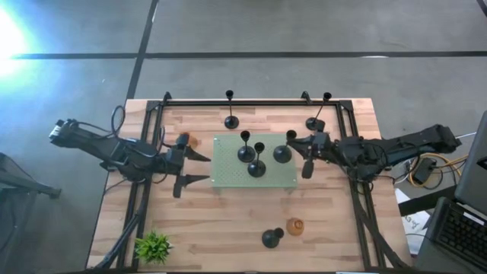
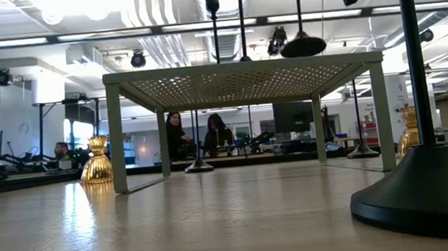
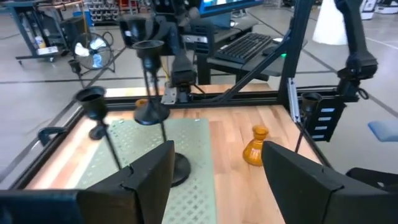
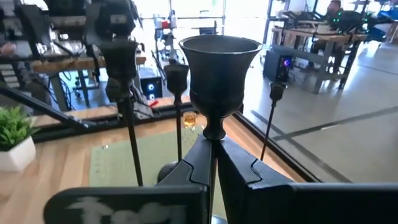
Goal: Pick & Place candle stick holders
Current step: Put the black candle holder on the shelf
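A black holder's domed base (image 2: 425, 193) looms closest in the low view, standing on the wooden counter (image 1: 228, 221). The right gripper (image 4: 211, 155) has its jaws closed on the thin stem of a black candle stick holder (image 4: 219, 68), whose cup rises just above them, at the mat's (image 1: 228, 176) right edge. Two more black holders (image 1: 256, 161) stand on the mat between both jaws. The left gripper (image 1: 199, 167) waits with jaws wide apart, holding nothing, at the mat's left edge; an amber holder (image 1: 191, 141) sits just beside it.
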You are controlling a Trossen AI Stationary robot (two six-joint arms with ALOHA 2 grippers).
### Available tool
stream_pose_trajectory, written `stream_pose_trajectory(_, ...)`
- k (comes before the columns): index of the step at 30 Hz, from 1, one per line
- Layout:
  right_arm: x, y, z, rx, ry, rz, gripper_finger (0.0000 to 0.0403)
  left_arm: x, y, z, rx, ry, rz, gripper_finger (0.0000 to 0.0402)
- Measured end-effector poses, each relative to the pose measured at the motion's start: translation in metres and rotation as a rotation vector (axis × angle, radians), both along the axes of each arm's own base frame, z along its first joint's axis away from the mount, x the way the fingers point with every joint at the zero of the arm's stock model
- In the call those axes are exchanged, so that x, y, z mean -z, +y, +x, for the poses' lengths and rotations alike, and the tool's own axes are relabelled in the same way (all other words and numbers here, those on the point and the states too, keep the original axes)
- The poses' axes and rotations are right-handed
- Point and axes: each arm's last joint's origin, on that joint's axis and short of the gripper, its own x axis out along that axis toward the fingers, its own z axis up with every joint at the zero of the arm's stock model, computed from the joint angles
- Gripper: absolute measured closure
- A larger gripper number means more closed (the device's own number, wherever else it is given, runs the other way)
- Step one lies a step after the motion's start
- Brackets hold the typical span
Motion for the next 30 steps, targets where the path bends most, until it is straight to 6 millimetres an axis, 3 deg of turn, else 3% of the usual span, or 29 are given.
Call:
stream_pose_trajectory(10, 0.014, -0.009, 0.024, -0.029, 0.011, -0.008, 0.0395, -0.007, 0.009, -0.020, -0.068, -0.030, 0.000, 0.0156)
stream_pose_trajectory(18, 0.020, -0.023, 0.036, -0.068, 0.004, 0.023, 0.0395, -0.008, 0.010, -0.022, -0.067, -0.035, -0.011, 0.0156)
stream_pose_trajectory(30, 0.029, -0.025, 0.046, -0.091, 0.009, 0.019, 0.0395, -0.007, 0.010, -0.022, -0.069, -0.026, -0.016, 0.0156)
